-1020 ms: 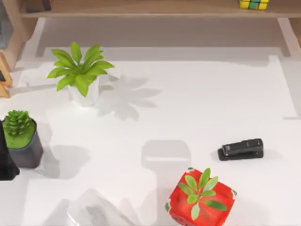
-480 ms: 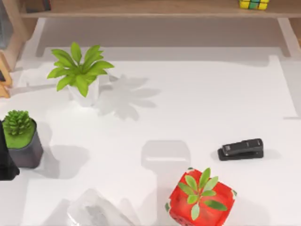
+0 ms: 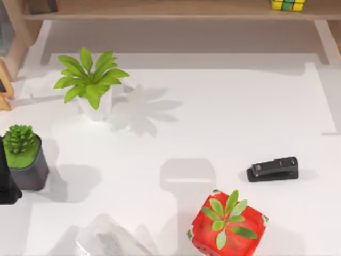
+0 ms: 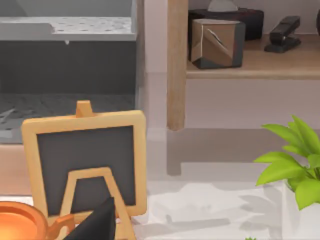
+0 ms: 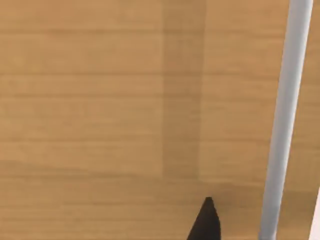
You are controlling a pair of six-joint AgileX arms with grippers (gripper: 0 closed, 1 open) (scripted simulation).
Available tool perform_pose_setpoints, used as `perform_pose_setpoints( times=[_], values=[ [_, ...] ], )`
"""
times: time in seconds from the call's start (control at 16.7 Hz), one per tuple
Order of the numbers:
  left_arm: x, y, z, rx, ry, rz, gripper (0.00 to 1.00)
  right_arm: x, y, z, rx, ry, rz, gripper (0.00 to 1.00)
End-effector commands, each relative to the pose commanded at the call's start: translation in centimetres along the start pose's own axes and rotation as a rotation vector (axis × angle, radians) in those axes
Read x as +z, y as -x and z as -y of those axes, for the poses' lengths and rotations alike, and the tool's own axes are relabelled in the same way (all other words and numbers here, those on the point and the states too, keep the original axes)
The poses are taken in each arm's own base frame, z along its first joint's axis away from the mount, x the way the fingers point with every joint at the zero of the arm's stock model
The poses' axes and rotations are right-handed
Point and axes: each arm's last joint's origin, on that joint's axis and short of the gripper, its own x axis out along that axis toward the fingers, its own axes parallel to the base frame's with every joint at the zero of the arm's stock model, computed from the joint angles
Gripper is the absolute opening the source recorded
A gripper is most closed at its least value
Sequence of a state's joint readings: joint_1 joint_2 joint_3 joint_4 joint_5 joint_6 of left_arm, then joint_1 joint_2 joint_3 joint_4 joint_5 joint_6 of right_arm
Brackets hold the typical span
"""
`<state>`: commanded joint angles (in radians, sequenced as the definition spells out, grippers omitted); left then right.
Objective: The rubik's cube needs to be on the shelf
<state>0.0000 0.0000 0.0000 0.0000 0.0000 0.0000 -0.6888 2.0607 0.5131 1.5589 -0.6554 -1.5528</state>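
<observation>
**Already shelved: cube sits on the board, nothing in hand**

Seemingly the job is done, by my reading. Across the far edge of the top view runs the shelf [image 3: 160,9], the widest thing in sight, and the rubik's cube [image 3: 287,5] rests on it toward the right end, yellow and green tiles showing, partly cut off by the frame edge.

Below it lies the white table [image 3: 224,117], carrying a red cube-shaped planter [image 3: 227,224] near the front, a leafy plant in a white pot [image 3: 91,85] at the left, a dark pot with a spiky green plant [image 3: 24,157] at the left edge, and a small black stapler [image 3: 273,168] to the right.

Only one dark fingertip of my left gripper [image 4: 97,222] pokes into the left wrist view, near a small chalkboard easel [image 4: 85,160]; I cannot tell its opening. Likewise my right gripper [image 5: 205,220] shows a single dark tip over wood grain; I cannot tell its state either.

If I ever need to regrasp the cube, I judge it light, rigid and smooth-faced, best pinched squarely across two opposite flat faces, not the corners.
</observation>
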Motion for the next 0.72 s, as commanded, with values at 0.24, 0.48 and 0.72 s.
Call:
perform_pose_setpoints(
  times=[0.24,0.48,0.72],
  values=[
    [0.00,0.00,0.00,0.000,0.000,0.000,1.00,0.00,0.00,0.00,0.000,0.000,0.000,0.00],
    [0.00,0.00,0.00,0.000,0.000,0.000,1.00,0.00,0.00,0.00,0.000,0.000,0.000,0.00],
    [0.00,0.00,0.00,0.000,0.000,0.000,1.00,-0.03,0.05,-0.10,0.004,-0.005,-0.002,0.00]
  ],
)
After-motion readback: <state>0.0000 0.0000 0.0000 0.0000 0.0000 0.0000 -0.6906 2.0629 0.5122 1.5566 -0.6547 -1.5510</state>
